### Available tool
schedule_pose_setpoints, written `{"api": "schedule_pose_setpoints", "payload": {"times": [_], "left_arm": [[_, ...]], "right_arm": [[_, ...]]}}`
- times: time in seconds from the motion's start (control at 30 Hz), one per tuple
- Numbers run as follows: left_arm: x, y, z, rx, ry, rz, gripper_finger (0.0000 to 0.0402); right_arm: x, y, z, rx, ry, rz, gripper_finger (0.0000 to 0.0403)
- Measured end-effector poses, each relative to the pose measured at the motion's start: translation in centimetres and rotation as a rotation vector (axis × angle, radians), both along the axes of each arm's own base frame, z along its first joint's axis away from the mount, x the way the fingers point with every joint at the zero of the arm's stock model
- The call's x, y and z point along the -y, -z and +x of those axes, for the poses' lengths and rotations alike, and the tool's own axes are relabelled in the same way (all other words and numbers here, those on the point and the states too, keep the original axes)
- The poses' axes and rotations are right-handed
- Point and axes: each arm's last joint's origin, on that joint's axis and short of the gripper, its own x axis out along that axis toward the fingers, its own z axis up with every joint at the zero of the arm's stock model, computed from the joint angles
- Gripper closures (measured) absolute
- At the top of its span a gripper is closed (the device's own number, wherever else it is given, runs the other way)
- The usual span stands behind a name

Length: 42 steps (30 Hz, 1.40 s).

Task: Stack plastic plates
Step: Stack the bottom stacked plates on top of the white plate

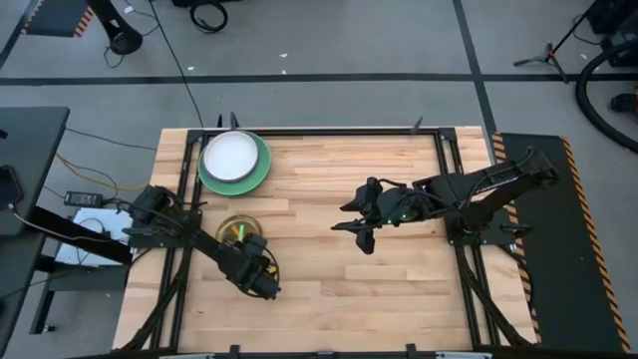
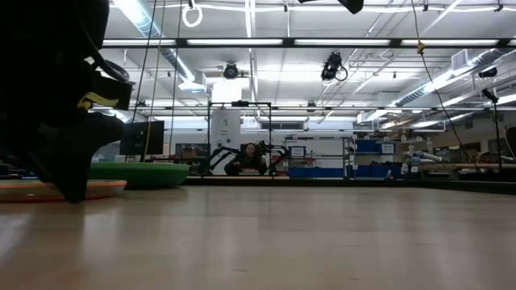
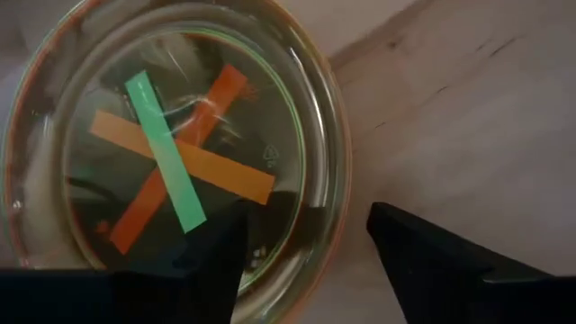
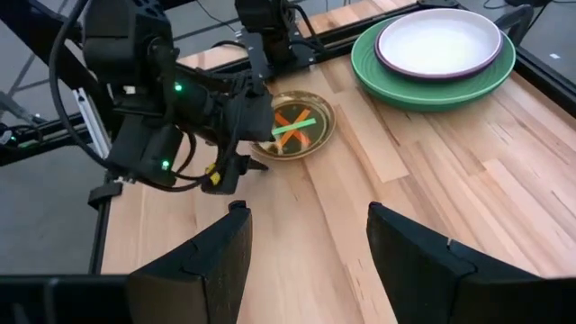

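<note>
Left gripper (image 3: 301,261): jaws apart, holding nothing, at 5 o'clock of small plates (image 3: 171,148).
Right gripper (image 4: 306,243): open, empty.
Risk: left finger may knock stack.

Wooden slatted table (image 1: 339,269): a large green plate (image 1: 261,175), topped by a white plate (image 1: 229,156), is set near the far left corner; a stack of small translucent plates (image 1: 237,230) is placed nearer, left of centre.

Small translucent plates (image 1: 239,231) beside white-on-green stack (image 1: 234,161)
</note>
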Motion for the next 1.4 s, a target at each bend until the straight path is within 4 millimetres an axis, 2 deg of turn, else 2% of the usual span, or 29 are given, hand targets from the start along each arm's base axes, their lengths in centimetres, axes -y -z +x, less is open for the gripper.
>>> {"api": "schedule_pose_setpoints", "payload": {"times": [0.2, 0.3, 0.5, 0.73, 0.83, 0.97, 1.07, 1.17, 1.27, 1.33, 1.4], "left_arm": [[-0.9, 0.1, -0.6, -0.001, -0.065, 0.125, 0.0182], [-0.9, 0.5, -0.5, 0.053, -0.095, 0.123, 0.0204], [-0.9, 0.8, -0.6, 0.126, -0.179, 0.108, 0.0275], [-0.8, 0.8, -0.7, 0.061, -0.078, 0.113, 0.0382], [-0.1, 0.3, -0.6, 0.034, -0.044, 0.098, 0.0389], [1.1, -2.3, -0.3, -0.002, -0.021, 0.106, 0.0387], [1.3, -5.3, 0.4, 0.025, 0.018, 0.146, 0.0389], [0.6, -8.9, 0.8, 0.039, 0.052, 0.202, 0.0389], [-1.2, -11.9, 1.0, 0.024, 0.054, 0.267, 0.0389], [-3.1, -13.6, 1.2, 0.005, 0.052, 0.310, 0.0388], [-5.5, -14.5, 1.5, -0.032, 0.055, 0.342, 0.0386]], "right_arm": [[0.1, 0.0, 0.0, -0.004, -0.001, -0.003, 0.0176], [0.1, 0.0, 0.0, -0.004, 0.000, -0.003, 0.0176], [0.1, 0.0, 0.0, -0.008, -0.017, 0.008, 0.0176], [0.0, 0.1, 0.0, -0.011, -0.035, 0.022, 0.0176], [-0.1, 0.0, 0.0, -0.012, -0.047, 0.030, 0.0176], [-0.5, 0.0, -0.1, -0.012, -0.061, 0.019, 0.0176], [-0.6, 0.0, -0.2, -0.012, -0.071, 0.002, 0.0176], [-0.6, 0.1, -0.2, -0.014, -0.070, -0.002, 0.0176], [-0.6, 0.1, -0.2, -0.016, -0.075, -0.008, 0.0176], [-0.6, 0.1, -0.2, -0.022, -0.076, -0.009, 0.0176], [-0.6, 0.1, -0.2, -0.022, -0.077, -0.009, 0.0176]]}}
